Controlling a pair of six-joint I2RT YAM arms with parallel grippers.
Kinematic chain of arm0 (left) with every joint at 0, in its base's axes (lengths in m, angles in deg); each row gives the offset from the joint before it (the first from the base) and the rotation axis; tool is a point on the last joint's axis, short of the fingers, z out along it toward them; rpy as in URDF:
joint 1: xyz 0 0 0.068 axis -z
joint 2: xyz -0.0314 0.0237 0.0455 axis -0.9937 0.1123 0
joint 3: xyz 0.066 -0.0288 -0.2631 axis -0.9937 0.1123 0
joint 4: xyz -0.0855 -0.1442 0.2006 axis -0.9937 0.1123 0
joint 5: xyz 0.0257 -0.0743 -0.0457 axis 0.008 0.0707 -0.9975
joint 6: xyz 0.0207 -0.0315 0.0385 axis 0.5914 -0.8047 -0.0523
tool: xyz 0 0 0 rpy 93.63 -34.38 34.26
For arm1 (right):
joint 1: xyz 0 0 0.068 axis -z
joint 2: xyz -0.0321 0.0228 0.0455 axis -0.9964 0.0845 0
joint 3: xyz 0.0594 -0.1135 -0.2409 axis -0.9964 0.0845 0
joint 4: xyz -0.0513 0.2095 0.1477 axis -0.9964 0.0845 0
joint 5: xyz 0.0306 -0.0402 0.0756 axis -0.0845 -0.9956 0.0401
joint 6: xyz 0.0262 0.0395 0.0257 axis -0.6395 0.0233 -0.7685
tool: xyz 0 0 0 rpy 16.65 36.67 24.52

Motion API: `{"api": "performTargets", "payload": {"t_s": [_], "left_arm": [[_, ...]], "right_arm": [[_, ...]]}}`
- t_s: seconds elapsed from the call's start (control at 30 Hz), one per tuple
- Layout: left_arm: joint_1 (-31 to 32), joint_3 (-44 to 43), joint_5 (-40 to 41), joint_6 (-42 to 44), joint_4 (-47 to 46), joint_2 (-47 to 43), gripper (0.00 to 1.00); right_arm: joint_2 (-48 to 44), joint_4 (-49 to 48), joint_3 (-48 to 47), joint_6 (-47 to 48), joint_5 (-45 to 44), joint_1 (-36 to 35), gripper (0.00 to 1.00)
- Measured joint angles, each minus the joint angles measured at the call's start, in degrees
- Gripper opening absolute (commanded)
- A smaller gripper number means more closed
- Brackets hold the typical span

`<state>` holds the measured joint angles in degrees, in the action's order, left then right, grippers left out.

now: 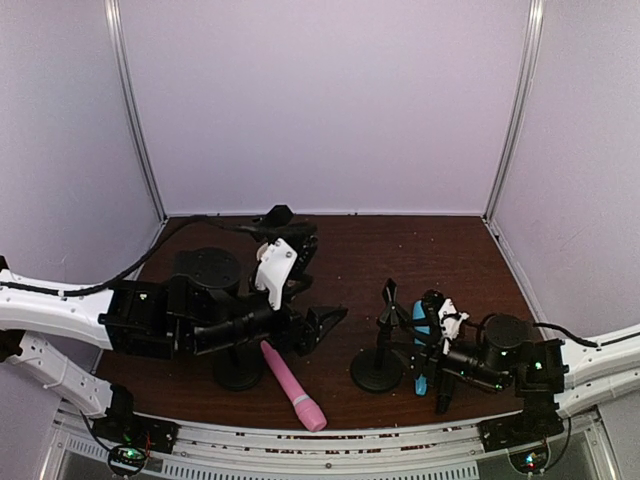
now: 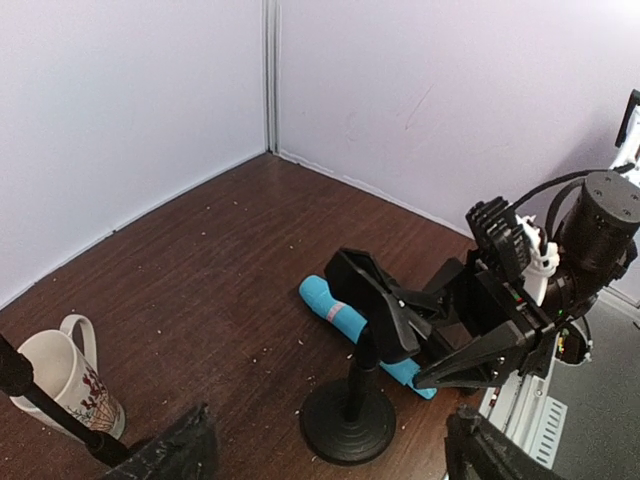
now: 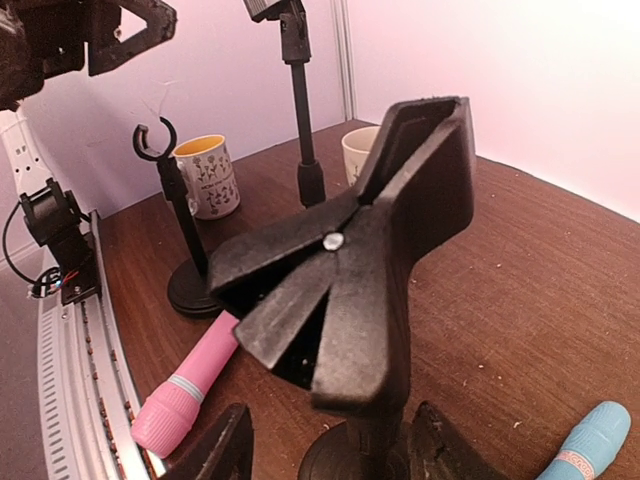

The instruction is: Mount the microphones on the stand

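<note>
The table (image 1: 450,260) carried three black stands, a clamp-topped stand (image 3: 350,270), a hook-topped stand (image 3: 195,290) near it and a taller stand (image 3: 310,183) behind it, two microphones, a pink microphone (image 1: 293,385) and a light blue microphone (image 2: 340,312), and two mugs, a flowered mug (image 3: 207,175) and a cream mug (image 3: 358,155).

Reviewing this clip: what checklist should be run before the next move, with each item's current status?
1. Left gripper open and empty: ok.
2. Right gripper jaws apart either side of the stand stem; touching it: cannot tell.
3. Its clip free of any microphone: ok.
4. Pink microphone lying unheld near the left gripper: ok.
5. Blue microphone lying unheld beside the stand: ok.
</note>
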<state>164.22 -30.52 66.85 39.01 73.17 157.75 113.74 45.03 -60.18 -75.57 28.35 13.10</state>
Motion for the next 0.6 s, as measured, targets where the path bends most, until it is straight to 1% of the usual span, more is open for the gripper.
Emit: {"api": "performTargets", "payload": {"t_s": [0.2,0.37,0.5,0.6], "left_arm": [[0.0,2.08,0.07,-1.57,0.33,-2.99,0.79],[0.0,2.47,0.11,-1.97,0.7,-3.61,0.79],[0.02,2.54,0.13,-2.08,0.96,-3.61,0.79],[0.07,2.54,0.17,-2.08,1.05,-3.61,0.79]], "right_arm": [[3.19,-5.73,0.66,1.2,-5.25,-1.07,0.51],[7.04,-10.6,0.68,2.78,-8.5,-1.2,0.51],[11.26,-13.35,0.66,3.85,-9.73,-1.2,0.44],[12.98,-15.04,0.66,4.31,-10.25,-1.22,0.42]]}}
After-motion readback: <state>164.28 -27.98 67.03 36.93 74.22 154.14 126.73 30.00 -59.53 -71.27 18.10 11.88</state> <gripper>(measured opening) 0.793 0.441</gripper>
